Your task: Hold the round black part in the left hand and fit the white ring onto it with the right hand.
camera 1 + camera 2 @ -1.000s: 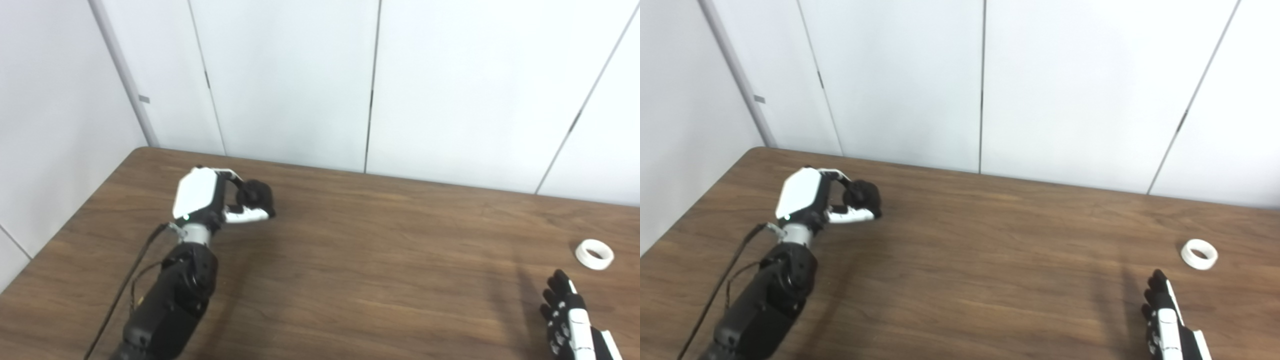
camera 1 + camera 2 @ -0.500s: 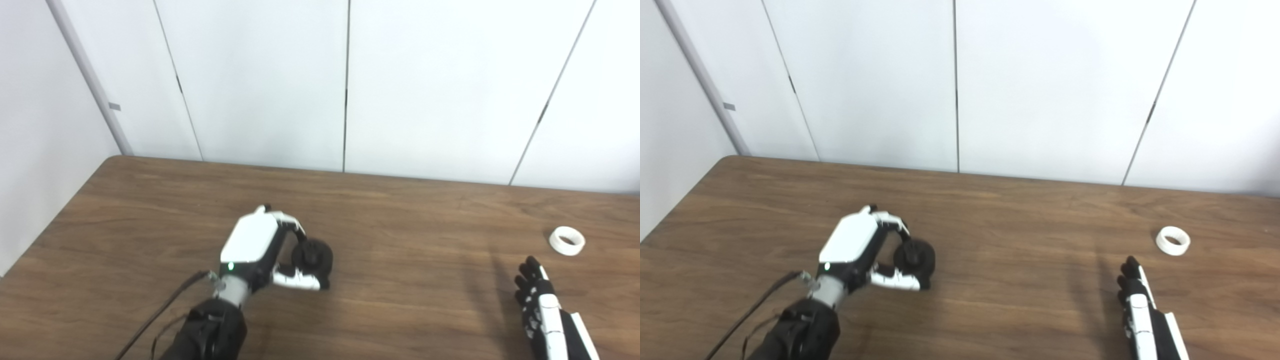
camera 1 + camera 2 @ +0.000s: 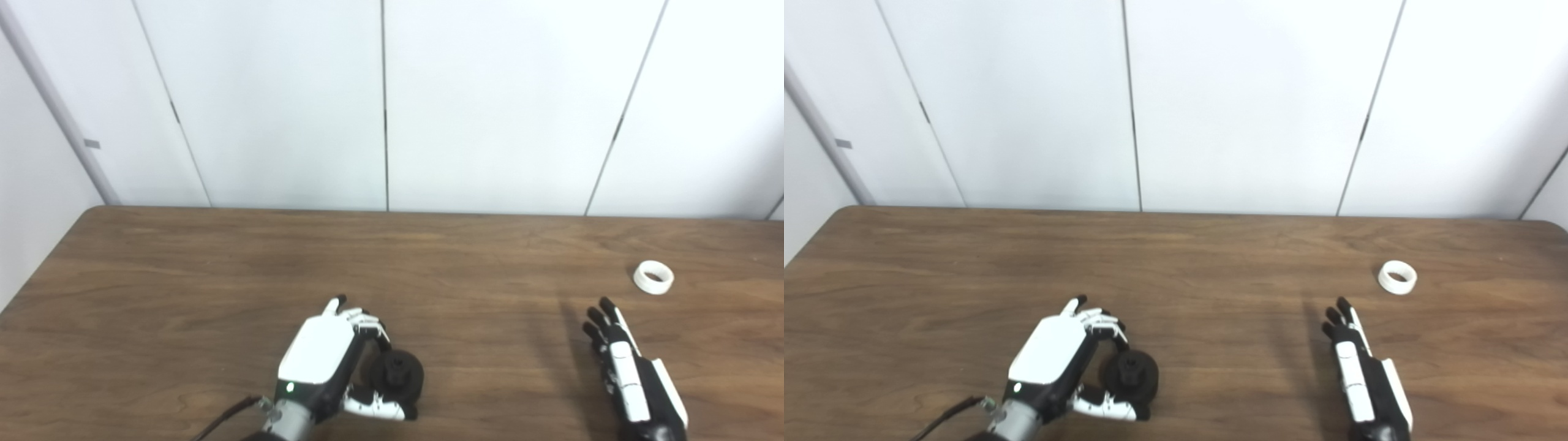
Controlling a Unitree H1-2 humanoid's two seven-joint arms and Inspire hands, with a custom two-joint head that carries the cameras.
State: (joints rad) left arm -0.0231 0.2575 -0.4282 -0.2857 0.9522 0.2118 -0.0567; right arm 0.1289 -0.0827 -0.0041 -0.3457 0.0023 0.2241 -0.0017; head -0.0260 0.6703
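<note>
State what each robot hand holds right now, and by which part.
The left robot hand grips the round black part by its rim, between fingers and thumb. The right robot hand holds nothing; the white ring lies apart on the table.

Brown wood-grain table [image 3: 184, 288] fills lower half of both views, rounded far corners, far edge close against wall. White panelled wall [image 3: 490, 104] behind, split by thin dark vertical seams. Pale grey corner post [image 3: 58, 110] at left, leaning in frame, small grey tab on it. Second white wall [image 3: 24, 202] runs along left side. Light even, soft; faint shadows on tabletop. Floor out of view.
</note>
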